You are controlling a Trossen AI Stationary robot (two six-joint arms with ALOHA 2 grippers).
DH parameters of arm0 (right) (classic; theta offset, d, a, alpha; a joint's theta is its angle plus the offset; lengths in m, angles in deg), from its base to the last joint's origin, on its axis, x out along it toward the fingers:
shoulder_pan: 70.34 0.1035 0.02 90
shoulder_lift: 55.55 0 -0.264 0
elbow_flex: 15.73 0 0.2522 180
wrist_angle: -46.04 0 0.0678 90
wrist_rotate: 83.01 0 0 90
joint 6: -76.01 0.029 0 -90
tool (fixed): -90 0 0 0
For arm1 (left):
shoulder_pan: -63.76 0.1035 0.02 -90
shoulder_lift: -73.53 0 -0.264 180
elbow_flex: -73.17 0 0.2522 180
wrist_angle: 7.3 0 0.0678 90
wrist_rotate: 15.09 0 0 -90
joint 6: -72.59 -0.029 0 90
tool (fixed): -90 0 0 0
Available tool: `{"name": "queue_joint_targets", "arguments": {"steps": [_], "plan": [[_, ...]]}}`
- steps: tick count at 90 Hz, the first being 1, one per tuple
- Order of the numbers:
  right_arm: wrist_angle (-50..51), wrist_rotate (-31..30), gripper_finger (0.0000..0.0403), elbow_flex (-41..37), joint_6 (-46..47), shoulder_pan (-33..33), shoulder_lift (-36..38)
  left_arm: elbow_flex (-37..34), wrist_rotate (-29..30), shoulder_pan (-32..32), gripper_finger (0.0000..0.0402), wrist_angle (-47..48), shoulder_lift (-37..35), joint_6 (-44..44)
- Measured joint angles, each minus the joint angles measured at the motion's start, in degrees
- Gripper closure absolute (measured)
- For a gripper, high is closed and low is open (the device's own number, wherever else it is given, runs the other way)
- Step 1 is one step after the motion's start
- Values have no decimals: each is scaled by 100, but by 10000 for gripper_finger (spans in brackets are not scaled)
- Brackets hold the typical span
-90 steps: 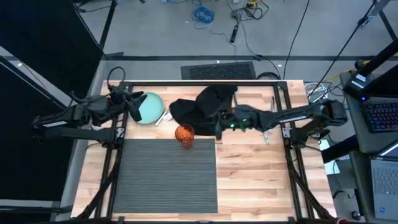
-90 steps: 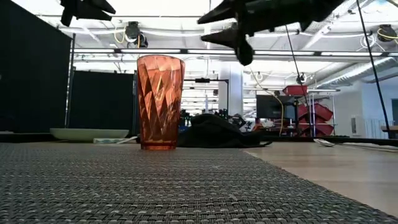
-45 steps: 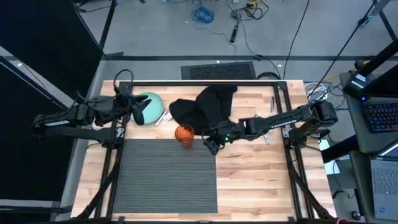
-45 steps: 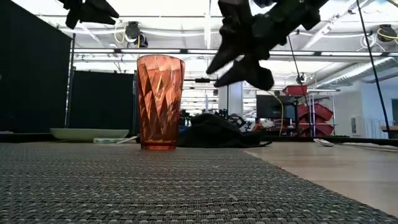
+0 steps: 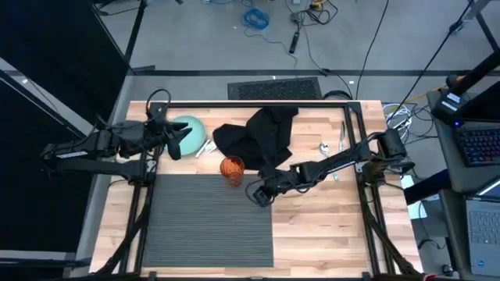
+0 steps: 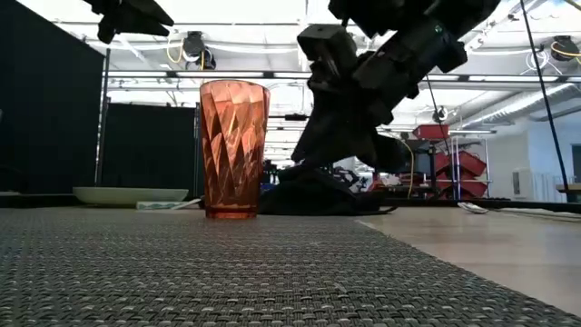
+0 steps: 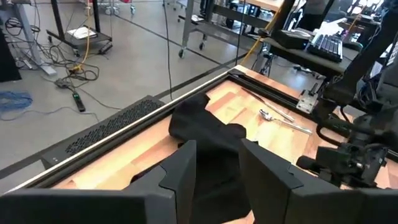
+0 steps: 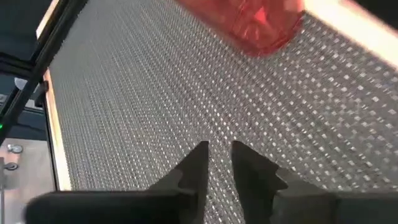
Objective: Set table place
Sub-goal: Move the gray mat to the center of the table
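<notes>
the right tool (image 5: 258, 193) sits low over the right edge of the ribbed dark grey placemat (image 5: 207, 222), near its far right corner, pointing in across the weave. in its own wrist view its two fingers (image 8: 194, 167) stand only a narrow slit apart, nothing between them, the tips just above the woven surface of the mat. just beyond it stands the faceted orange tumbler (image 5: 231, 168), upright on the mat's far edge, and behind that lies the crumpled black napkin (image 5: 258, 134) on the wooden surface (image 5: 328, 226).

the placemat lies flat on the near half of the surface, left of middle, square with the planks. to my eye it is a light, floppy woven sheet, stiff along the ribs but willing to bend across them, thin enough that its edge hugs the wood. i'd guess the place to take it is that right edge or corner, with one finger slid under the lip and the other pressing on top; a pinch from above in the middle would likely just skate on the weave. any drag on it risks tipping the tumbler.

the left tool (image 5: 175, 139) waits above the pale green plate (image 5: 190, 133) at the far left, fingers (image 7: 186, 171) apart and holding nothing. cutlery (image 5: 332, 152) lies far right.
</notes>
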Motion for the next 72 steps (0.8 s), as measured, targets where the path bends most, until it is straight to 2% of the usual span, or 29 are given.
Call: {"name": "queue_joint_targets", "arguments": {"steps": [5,14,56,72], "plan": [[-17,0,394,0,-20,35,0,0,0,-2,295,7,0,0],[1,55,401,0,-8,66,0,0,0,0,295,15,0,0],[97,304,403,0,390,187,-302,0,-2,0,295,16,0,-127],[-17,264,403,-5,800,215,-461,0,-351,0,295,22,0,-197]]}}
